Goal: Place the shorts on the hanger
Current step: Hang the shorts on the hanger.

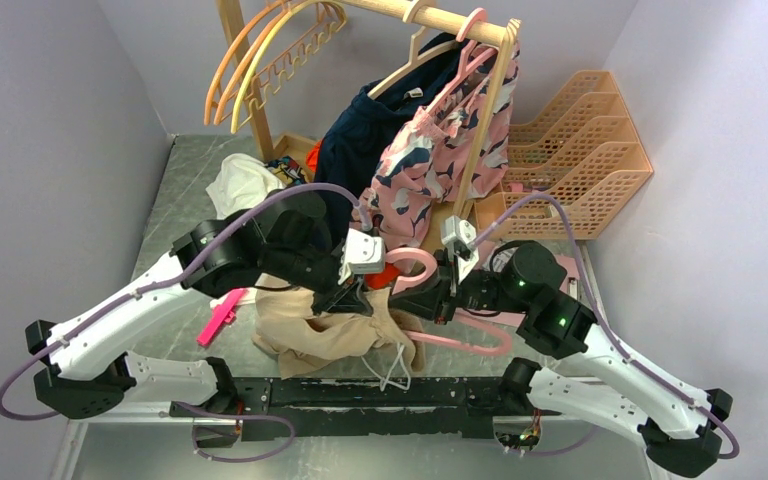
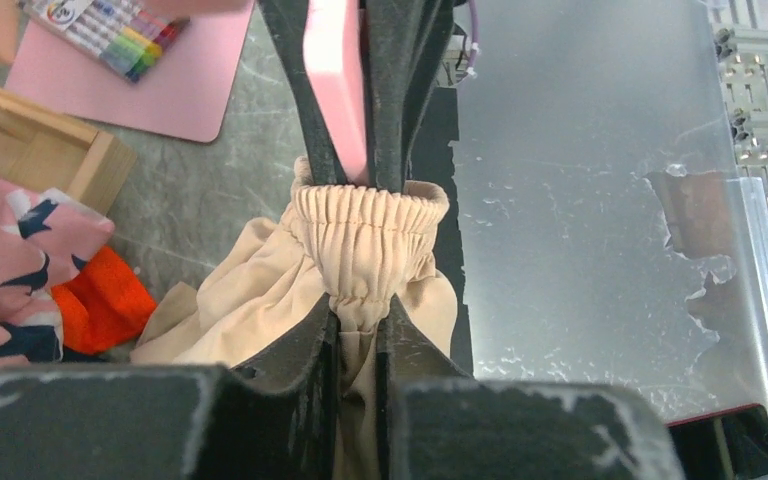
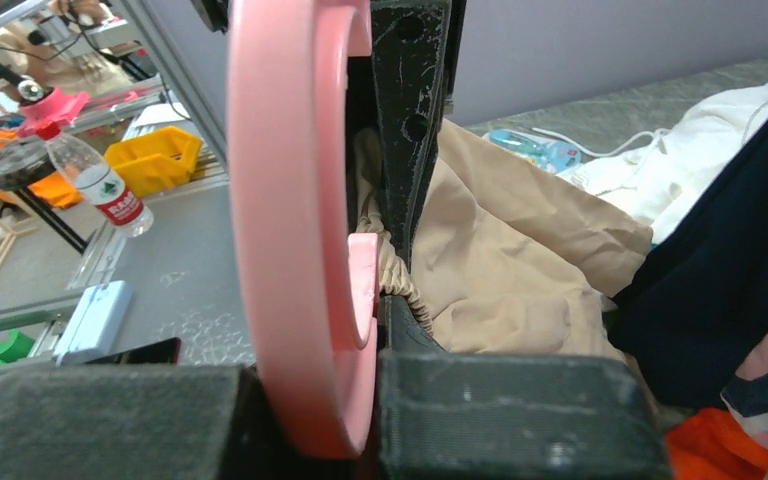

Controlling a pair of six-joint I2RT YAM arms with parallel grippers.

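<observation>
Here, left gripper [image 2: 358, 312] pinches the shorts [image 2: 250, 305] — waistband [image 2: 365, 215] bunched; right gripper [image 3: 312, 120] clamps the hanger [image 3: 285, 220].

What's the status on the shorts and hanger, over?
Left end effector shut on shorts, at waistband. Right end effector shut on hanger. Rest of shorts hanging down.

Tan shorts [image 1: 325, 335] hanging crumpled, gathered waistband held up, pink hanger [image 1: 465, 345] tilted just beside, hook by the waistband.
</observation>
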